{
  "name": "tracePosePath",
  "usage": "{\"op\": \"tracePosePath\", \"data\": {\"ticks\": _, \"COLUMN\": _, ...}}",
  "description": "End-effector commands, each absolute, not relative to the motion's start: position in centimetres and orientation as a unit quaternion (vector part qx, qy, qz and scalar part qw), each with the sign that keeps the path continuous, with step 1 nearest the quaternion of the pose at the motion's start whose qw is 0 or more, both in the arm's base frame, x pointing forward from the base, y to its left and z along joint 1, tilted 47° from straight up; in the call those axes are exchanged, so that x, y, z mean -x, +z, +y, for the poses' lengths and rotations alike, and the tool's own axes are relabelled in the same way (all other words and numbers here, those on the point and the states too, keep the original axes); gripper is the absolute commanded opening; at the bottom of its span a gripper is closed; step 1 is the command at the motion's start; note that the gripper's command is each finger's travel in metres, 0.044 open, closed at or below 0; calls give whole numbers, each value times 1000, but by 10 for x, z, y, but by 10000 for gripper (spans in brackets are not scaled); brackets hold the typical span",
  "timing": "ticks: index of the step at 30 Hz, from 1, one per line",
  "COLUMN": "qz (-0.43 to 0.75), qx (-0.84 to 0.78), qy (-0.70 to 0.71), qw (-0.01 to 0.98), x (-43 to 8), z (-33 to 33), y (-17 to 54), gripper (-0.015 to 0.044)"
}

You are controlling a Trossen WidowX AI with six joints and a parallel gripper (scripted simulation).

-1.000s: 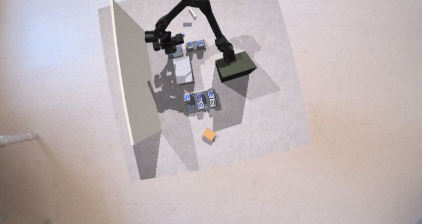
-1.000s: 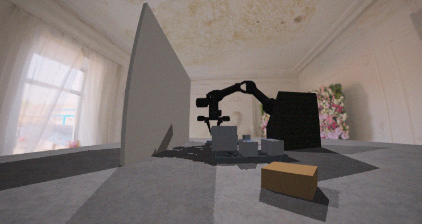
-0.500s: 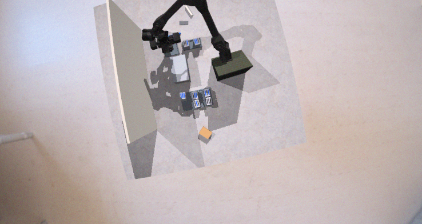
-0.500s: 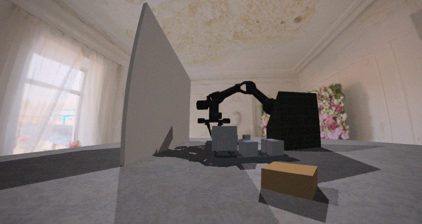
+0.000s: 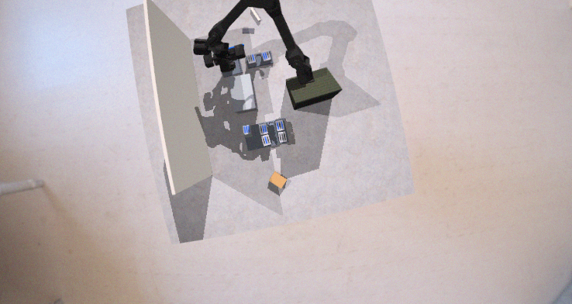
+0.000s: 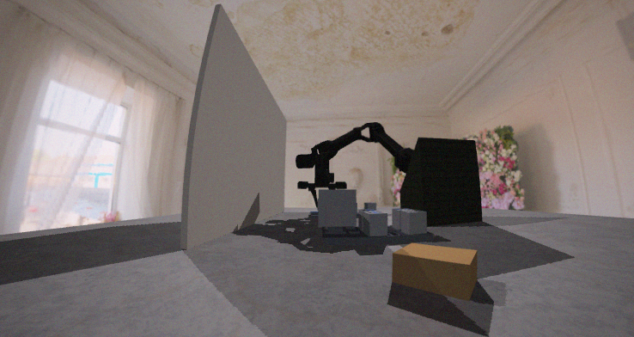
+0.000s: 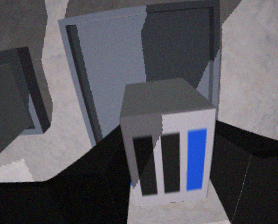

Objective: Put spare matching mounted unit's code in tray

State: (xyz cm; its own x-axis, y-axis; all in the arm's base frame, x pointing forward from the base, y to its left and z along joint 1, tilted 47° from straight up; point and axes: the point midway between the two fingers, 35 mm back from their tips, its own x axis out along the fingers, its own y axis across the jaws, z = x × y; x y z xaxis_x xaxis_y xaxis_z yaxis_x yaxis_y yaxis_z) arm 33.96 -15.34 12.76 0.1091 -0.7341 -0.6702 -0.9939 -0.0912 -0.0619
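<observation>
My gripper is shut on a grey spare unit. Its white code face shows black, black and blue bars, left to right in the wrist view. The shallow blue-grey tray is empty where it shows and lies beyond the held unit in the wrist view. The gripper hides part of it in the top view. Further spares stand in a small rack and a larger rack. I cannot make out the mounted unit's code.
A light grey box stands between tray and larger rack. A tall panel rises on the left. A dark green block stands by the arm's base. An orange block lies nearer the exterior camera.
</observation>
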Motion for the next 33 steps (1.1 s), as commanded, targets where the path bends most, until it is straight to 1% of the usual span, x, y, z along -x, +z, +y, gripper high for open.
{"op": "tracePosePath", "data": {"ticks": 1, "qz": 619, "qx": 697, "qy": 252, "qw": 261, "x": -338, "z": -155, "y": 123, "gripper": 0}}
{"op": "tracePosePath", "data": {"ticks": 12, "qz": 619, "qx": 697, "qy": 251, "qw": 260, "x": -337, "z": -161, "y": 118, "gripper": 0}}
{"op": "tracePosePath", "data": {"ticks": 28, "qz": 621, "qx": 697, "qy": 245, "qw": 262, "x": -338, "z": -161, "y": 122, "gripper": 420}}
{"op": "tracePosePath", "data": {"ticks": 29, "qz": 621, "qx": 697, "qy": 245, "qw": 262, "x": -338, "z": -161, "y": 122, "gripper": 440}}
{"op": "tracePosePath", "data": {"ticks": 31, "qz": 621, "qx": 696, "qy": 247, "qw": 263, "x": -339, "z": -152, "y": 128, "gripper": 440}}
{"op": "tracePosePath", "data": {"ticks": 33, "qz": 619, "qx": 695, "qy": 251, "qw": 265, "x": -338, "z": -126, "y": 149, "gripper": 440}}
